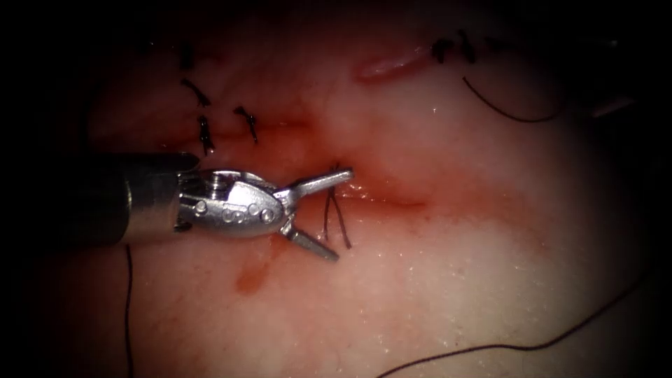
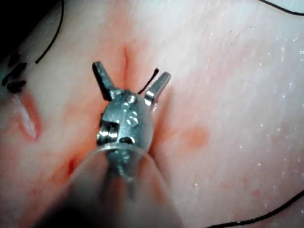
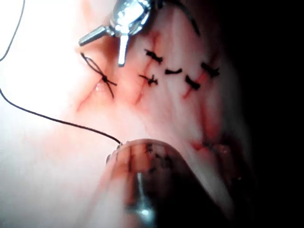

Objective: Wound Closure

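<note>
The left arm's silver, wristed needle driver (image 1: pixel 318 217) comes in over the pale pink slab of pork-belly tissue (image 1: pixel 448 280) with its two jaws spread wide in a V and nothing between them. Its upper jaw lies along the red-stained cut (image 1: pixel 381 196), the tip just beside the fresh dark knot with two short thread tails (image 1: pixel 336 217); the lower jaw points away from the cut, just beside the tails' free ends. In the left wrist view the same tool (image 2: pixel 133 83) is open over the cut (image 2: pixel 126 61), a short dark thread end (image 2: pixel 148 80) rising beside one jaw.

Around a separate cut near that knot sit several finished dark stitches (image 1: pixel 203 129), and a second cluster of dark knots (image 1: pixel 451 49) lies well apart beside a small glistening slit. A long dark loose thread (image 1: pixel 532 343) curves over the tissue well away from the cut, on the side opposite the stitches. A smear of red fluid (image 1: pixel 248 280) marks the tissue near the lower jaw.

In the right wrist view the right arm's tool tip (image 3: pixel 142 209) is a blurred mass near the cut; whether its jaws are spread or pressed together I cannot tell. The loose thread (image 3: pixel 61 121) runs up to it. I cannot make out the curved needle.
</note>
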`<move>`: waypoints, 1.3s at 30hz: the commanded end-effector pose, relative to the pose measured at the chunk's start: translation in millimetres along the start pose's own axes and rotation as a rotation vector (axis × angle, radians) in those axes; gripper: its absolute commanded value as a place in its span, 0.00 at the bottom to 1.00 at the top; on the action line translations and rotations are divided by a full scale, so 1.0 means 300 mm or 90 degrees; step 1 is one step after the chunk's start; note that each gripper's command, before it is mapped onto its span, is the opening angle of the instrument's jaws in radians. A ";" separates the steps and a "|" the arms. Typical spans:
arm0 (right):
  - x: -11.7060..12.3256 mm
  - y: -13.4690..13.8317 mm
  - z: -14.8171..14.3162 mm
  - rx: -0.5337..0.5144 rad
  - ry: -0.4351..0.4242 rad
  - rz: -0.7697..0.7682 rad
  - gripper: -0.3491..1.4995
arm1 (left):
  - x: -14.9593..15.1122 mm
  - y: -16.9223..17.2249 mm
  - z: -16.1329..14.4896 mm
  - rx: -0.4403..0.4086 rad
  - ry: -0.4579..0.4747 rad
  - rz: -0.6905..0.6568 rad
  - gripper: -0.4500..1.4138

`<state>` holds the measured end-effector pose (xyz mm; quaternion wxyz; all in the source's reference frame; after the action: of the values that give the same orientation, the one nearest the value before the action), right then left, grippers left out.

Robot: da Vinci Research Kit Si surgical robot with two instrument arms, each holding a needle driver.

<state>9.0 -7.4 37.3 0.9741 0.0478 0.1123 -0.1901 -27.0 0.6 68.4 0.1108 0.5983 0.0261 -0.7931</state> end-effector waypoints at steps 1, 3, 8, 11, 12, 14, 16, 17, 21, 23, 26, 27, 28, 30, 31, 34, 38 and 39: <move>0.0016 0.0054 -0.0005 0.007 -0.037 -0.006 0.89 | -0.001 -0.001 0.002 -0.001 0.001 0.002 0.71; -0.0012 0.0101 -0.0030 -0.001 -0.099 0.001 0.86 | -0.001 -0.001 0.002 -0.002 0.002 0.002 0.71; -0.0074 0.0221 -0.0101 -0.119 -0.152 0.017 0.85 | 0.000 0.000 0.001 -0.002 0.002 0.002 0.71; -0.0078 0.0259 -0.0121 -0.168 -0.155 0.028 0.85 | 0.000 0.000 0.002 -0.002 0.002 0.002 0.71; -0.0078 0.0275 -0.0128 -0.186 -0.157 0.032 0.85 | 0.000 0.000 0.002 -0.002 0.002 0.002 0.71; -0.0072 0.0295 -0.0136 -0.207 -0.131 0.044 0.85 | 0.000 0.000 0.002 -0.002 0.002 0.002 0.71; -0.0054 0.0309 -0.0143 -0.236 -0.046 0.094 0.83 | 0.000 0.000 0.002 -0.001 0.002 -0.006 0.71; -0.0043 0.0313 -0.0143 -0.252 0.002 0.130 0.81 | 0.000 0.000 0.002 -0.001 0.002 -0.009 0.71; 0.0028 0.0294 -0.0122 -0.277 0.161 0.269 0.82 | 0.000 0.000 0.003 0.004 -0.004 -0.027 0.70; 0.0084 0.0251 -0.0089 -0.276 0.232 0.332 0.79 | 0.000 0.002 0.003 0.005 -0.021 -0.051 0.70; 0.0149 0.0181 -0.0031 -0.276 0.287 0.391 0.77 | -0.001 0.005 0.005 0.026 -0.084 -0.081 0.66; 0.0159 0.0165 -0.0019 -0.275 0.299 0.403 0.77 | -0.001 0.006 0.006 0.039 -0.105 -0.094 0.64; 0.0170 0.0146 -0.0007 -0.274 0.309 0.412 0.75 | -0.001 0.006 0.007 0.047 -0.115 -0.108 0.63; 0.0191 0.0108 0.0020 -0.274 0.329 0.436 0.72 | -0.001 0.008 0.009 0.067 -0.136 -0.130 0.59; 0.0201 0.0090 0.0033 -0.275 0.336 0.446 0.72 | -0.001 0.008 0.009 0.074 -0.145 -0.132 0.55; 0.0233 0.0033 0.0072 -0.270 0.380 0.472 0.71 | -0.002 0.010 0.011 0.099 -0.174 -0.145 0.51; 0.0275 -0.0053 0.0140 -0.274 0.441 0.506 0.69 | -0.002 0.010 0.012 0.128 -0.206 -0.172 0.47; 0.0282 -0.0066 0.0154 -0.272 0.447 0.511 0.69 | -0.002 0.010 0.011 0.132 -0.210 -0.175 0.47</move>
<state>15.8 -12.9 39.3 0.8608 -0.0508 0.4398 0.2509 -29.0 -3.0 69.7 -0.0617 0.4552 0.0064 -0.8882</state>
